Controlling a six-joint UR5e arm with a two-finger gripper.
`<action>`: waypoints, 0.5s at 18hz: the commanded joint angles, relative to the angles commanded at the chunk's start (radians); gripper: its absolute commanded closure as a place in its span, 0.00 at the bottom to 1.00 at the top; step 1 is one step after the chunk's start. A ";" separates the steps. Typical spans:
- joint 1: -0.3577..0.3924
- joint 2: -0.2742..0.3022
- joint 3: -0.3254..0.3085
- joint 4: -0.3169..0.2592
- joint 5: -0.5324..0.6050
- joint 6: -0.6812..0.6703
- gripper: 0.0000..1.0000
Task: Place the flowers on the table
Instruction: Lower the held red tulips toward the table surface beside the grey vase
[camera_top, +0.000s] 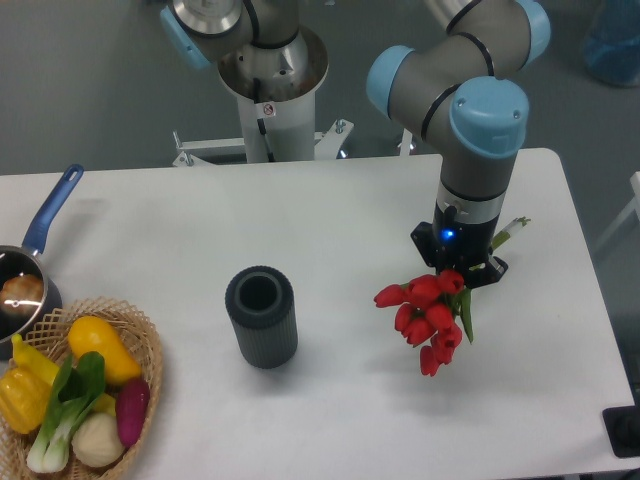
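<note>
The flowers (425, 315), a bunch of red tulips with green stems, hang at the right of the white table (330, 210). The red buds point down and toward the front, and the stem ends (512, 228) stick out behind the wrist. My gripper (462, 268) is shut on the flowers' stems and seems to hold them well above the tabletop. The fingers are mostly hidden by the wrist and the buds. The lowest buds seem clear of the table.
A dark grey cylinder (262, 316) stands upright left of the flowers. A wicker basket (150, 370) with vegetables sits at the front left corner. A blue-handled pan (22, 285) lies at the left edge. The arm's base (270, 90) stands behind the table.
</note>
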 joint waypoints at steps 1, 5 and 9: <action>0.000 0.000 0.000 -0.002 0.000 0.000 0.85; -0.006 -0.012 0.000 -0.002 0.012 -0.003 0.84; -0.043 -0.041 -0.006 0.002 0.066 -0.014 0.84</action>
